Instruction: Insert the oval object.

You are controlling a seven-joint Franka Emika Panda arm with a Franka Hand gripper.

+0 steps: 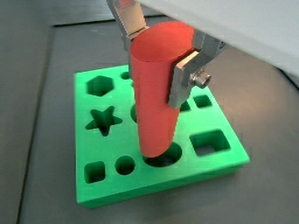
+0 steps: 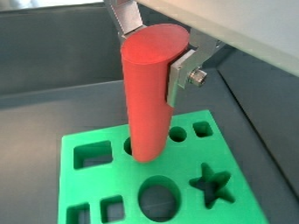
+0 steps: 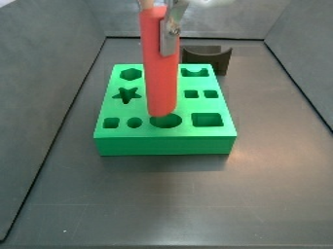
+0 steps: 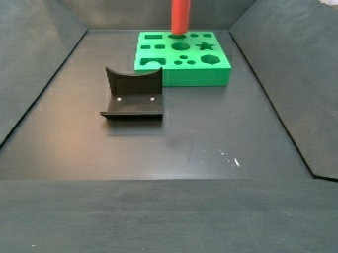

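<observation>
My gripper (image 1: 156,59) is shut on the upper part of the oval object (image 1: 156,105), a long red-orange peg that I hold upright. The peg's lower end is just above the mouth of the oval hole (image 1: 170,160) in the front row of the green block (image 1: 117,142). It is not yet in the hole. Both side views show the peg held just above the block (image 3: 158,78) (image 4: 179,15). The gripper also shows in a wrist view (image 2: 156,54) and a side view (image 3: 163,29). In a side view the gripper is above the frame over the block (image 4: 185,77).
The green block (image 2: 117,179) has other holes: a star (image 1: 103,119), a hexagon (image 1: 100,85), squares and round ones. The dark fixture stands on the dark floor beside the block (image 3: 205,58) (image 4: 132,94). Raised grey walls bound the floor.
</observation>
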